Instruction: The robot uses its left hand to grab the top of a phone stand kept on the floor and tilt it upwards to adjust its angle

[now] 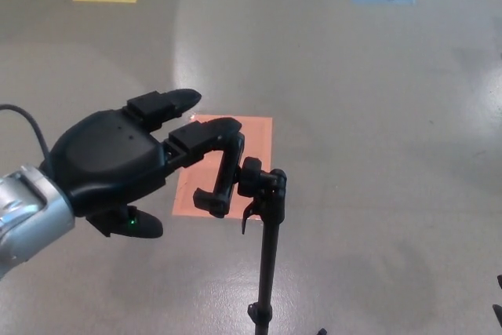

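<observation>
While the robot's left hand (118, 166) reaches in from the left, its fingers (205, 133) are spread apart and hold nothing; one fingertip overlaps the top of the phone stand (263, 217), though contact cannot be confirmed. The thumb (133, 225) sits below, partly hidden under the palm. The stand's black clamp (222, 174) is empty and tilted, mounted on a thin pole whose base is cut off at the bottom edge. Behind it, an orange rectangle (255, 143) marks the grey floor (376, 154). The right hand is out of sight except for its fingertips at the lower right edge.
</observation>
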You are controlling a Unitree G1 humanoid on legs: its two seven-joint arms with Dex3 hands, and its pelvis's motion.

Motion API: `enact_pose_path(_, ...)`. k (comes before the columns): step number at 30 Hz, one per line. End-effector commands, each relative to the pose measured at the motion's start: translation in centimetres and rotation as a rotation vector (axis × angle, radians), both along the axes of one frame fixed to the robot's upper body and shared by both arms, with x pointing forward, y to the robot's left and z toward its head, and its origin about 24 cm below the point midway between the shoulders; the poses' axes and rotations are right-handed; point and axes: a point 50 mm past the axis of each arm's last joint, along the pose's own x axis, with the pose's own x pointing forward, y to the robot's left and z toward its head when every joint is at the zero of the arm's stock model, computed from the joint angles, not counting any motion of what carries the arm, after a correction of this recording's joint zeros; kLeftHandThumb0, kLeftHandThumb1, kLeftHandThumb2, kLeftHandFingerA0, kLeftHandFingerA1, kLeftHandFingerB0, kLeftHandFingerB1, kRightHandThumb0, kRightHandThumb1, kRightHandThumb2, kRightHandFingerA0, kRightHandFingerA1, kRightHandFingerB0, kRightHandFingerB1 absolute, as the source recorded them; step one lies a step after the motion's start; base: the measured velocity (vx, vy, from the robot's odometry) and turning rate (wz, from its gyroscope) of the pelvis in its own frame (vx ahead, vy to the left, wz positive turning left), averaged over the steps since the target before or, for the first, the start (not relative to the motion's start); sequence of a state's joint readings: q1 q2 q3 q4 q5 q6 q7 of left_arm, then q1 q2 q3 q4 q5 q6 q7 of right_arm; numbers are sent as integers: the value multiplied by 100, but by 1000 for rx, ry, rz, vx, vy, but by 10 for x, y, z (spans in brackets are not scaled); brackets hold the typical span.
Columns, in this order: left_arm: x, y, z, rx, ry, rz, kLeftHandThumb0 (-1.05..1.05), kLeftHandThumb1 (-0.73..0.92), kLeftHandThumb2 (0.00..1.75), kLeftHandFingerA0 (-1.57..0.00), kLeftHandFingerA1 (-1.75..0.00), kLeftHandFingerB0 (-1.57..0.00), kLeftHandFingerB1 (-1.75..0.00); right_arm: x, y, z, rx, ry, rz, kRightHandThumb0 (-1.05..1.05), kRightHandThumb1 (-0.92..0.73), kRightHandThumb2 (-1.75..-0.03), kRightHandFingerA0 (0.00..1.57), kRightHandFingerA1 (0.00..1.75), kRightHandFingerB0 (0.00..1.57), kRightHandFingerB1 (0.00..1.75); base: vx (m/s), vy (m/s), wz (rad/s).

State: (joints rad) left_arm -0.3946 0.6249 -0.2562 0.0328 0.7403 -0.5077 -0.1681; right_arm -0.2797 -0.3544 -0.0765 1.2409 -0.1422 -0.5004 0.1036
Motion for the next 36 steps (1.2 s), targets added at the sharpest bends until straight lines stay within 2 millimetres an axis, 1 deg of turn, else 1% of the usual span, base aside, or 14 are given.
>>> enact_pose_path(1, 0, -5, 3, 32, -43, -7, -62, 39, 71, 0, 0, 0, -10, 1, -7, 4, 6, -1, -20, -83, -81, -65, 29, 37, 23, 30, 0, 0, 0)
enact_pose_path(4, -1, -7, 1, 30, -35, -9, -60, 39, 70, 0, 0, 0, -10, 1, -7, 4, -1, 0, -16, -83, -81, -66, 29, 37, 23, 30, 0, 0, 0)
enact_pose_path(5, -1, -7, 0, 28, -28, -7, -60, 38, 70, 0, 0, 0, -10, 1, -7, 4, -10, 5, -12, -85, -65, -102, 22, 48, 16, 42, 0, 0, 0)
enact_pose_path(6, -1, -7, -2, 27, -21, -5, -60, 38, 70, 0, 0, 0, -10, 1, -7, 4, -19, 10, -8, -85, -65, -102, 22, 48, 16, 42, 0, 0, 0)
enact_pose_path(7, -1, -7, -3, 23, -14, -2, -60, 38, 70, 0, 0, 0, -10, 0, -7, 4, -16, 13, -9, -84, -81, -65, 29, 36, 23, 30, 0, 0, 0)
enact_pose_path(8, -1, -7, -4, 20, -10, -1, -60, 38, 70, 0, 0, 0, -10, 0, -7, 3, -12, 14, -9, -84, -81, -65, 29, 36, 23, 30, 0, 0, 0)
enact_pose_path(9, 0, -6, -6, 23, -1, 8, -58, 38, 72, 0, -7, 0, -15, 1, -7, 3, -8, 15, -8, -84, -81, -66, 28, 37, 22, 30, 0, 0, 0)
enact_pose_path(16, 5, 0, -11, 51, 10, 39, -57, 38, 73, 0, -9, 0, -15, 2, -7, 5, -12, 11, 1, -85, -81, -65, 29, 38, 24, 30, 0, 0, 0)
enact_pose_path(17, 7, 3, -13, 55, 20, 54, -59, 38, 73, 0, -8, 0, -13, 2, -7, 4, -20, 15, 2, -85, -81, -65, 29, 37, 24, 30, 0, 0, 0)
enact_pose_path(18, 9, 5, -14, 52, 24, 62, -59, 38, 74, 0, -11, 0, -15, 2, -7, 5, -14, 15, 2, -85, -81, -65, 27, 37, 24, 30, 0, 0, 0)
enact_pose_path(27, 19, 12, -14, 59, 30, 96, -65, 41, 75, 0, -6, 0, -10, 4, -7, 6, -21, 16, 6, -85, -81, -65, 28, 39, 25, 30, 0, 0, 0)
enact_pose_path(28, 20, 14, -14, 62, 32, 101, -67, 42, 73, 0, 0, 0, -5, 4, -7, 5, -20, 19, 6, -84, -81, -65, 28, 38, 25, 30, 0, 0, 0)
enact_pose_path(33, 22, 17, -16, 68, 39, 118, -68, 43, 74, 0, 0, 0, -7, 3, -6, 5, -20, 24, 11, -81, -81, -65, 28, 37, 25, 30, 0, 0, 0)
enact_pose_path(36, 22, 17, -18, 68, 52, 125, -65, 41, 73, 0, -1, 0, -8, 3, -6, 4, -16, 27, 17, -79, -81, -65, 28, 38, 25, 30, 0, 0, 0)
